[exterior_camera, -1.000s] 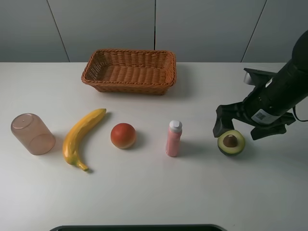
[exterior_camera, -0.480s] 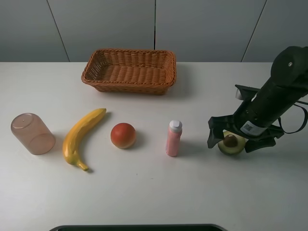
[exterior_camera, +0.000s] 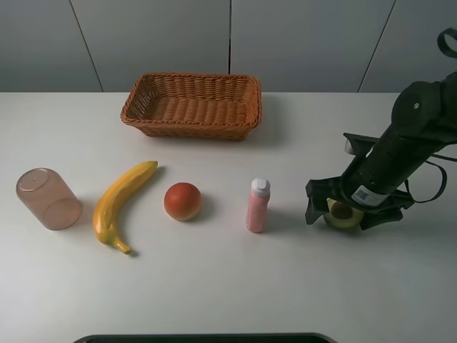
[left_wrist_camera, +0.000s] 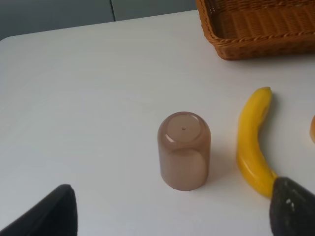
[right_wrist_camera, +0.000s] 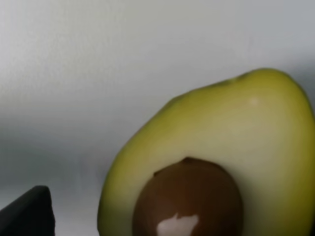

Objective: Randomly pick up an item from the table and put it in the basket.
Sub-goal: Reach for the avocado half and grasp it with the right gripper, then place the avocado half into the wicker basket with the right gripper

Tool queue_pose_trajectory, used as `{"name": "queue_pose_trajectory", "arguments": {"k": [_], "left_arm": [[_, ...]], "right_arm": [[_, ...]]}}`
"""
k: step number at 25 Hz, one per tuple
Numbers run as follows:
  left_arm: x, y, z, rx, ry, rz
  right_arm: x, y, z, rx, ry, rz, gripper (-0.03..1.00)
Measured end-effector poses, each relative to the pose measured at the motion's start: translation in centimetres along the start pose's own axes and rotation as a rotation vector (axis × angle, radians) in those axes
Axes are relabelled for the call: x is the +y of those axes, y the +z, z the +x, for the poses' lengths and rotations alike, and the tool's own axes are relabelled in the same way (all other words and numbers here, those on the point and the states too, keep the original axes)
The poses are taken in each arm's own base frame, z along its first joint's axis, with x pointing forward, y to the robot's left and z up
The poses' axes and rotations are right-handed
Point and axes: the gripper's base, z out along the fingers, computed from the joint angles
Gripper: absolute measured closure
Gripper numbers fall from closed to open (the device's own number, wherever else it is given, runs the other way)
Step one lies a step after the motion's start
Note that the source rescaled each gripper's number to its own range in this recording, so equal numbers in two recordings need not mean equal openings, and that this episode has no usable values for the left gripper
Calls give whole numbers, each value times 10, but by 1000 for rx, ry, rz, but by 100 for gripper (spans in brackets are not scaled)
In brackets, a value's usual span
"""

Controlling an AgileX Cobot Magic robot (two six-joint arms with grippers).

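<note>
Exterior high view: right end effector [exterior_camera: 344,214], jaws spread wide, straddles the halved green avocado with brown pit [exterior_camera: 337,222] on the white worktop [exterior_camera: 214,286], well apart from the brown wicker basket [exterior_camera: 189,129]; the left end effector [left_wrist_camera: 172,209] gapes empty.

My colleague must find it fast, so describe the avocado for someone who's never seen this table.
From the wicker basket at the back of the white table, follow the front row rightwards past the pink bottle. Inside the open right gripper lies the halved avocado: the only green item, with a brown pit.
</note>
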Motion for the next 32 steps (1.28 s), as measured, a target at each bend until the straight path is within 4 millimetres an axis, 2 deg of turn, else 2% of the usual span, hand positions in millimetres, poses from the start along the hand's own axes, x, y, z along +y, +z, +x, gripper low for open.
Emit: {"name": "queue_pose_trajectory", "arguments": {"k": [2, 3, 4, 5, 6, 7, 18, 20, 23, 32], "left_arm": [[0, 0, 0, 0, 0, 0], [0, 0, 0, 0, 0, 0], [0, 0, 0, 0, 0, 0], [0, 0, 0, 0, 0, 0], [0, 0, 0, 0, 0, 0], [0, 0, 0, 0, 0, 0], [0, 0, 0, 0, 0, 0], [0, 0, 0, 0, -7, 0], [0, 0, 0, 0, -7, 0], [0, 0, 0, 0, -7, 0]], "right_arm": [[0, 0, 0, -4, -3, 0, -2], [0, 0, -1, -6, -2, 0, 8], [0, 1, -1, -6, -2, 0, 25], [0, 1, -1, -6, -2, 0, 56], [0, 1, -1, -7, -2, 0, 91], [0, 1, -1, -7, -2, 0, 97], [0, 0, -1, -6, -5, -1, 96], [2, -6, -3, -4, -21, -1, 96], [8, -31, -12, -33, -60, -8, 96], [34, -156, -57, -362, -223, -20, 96]]}}
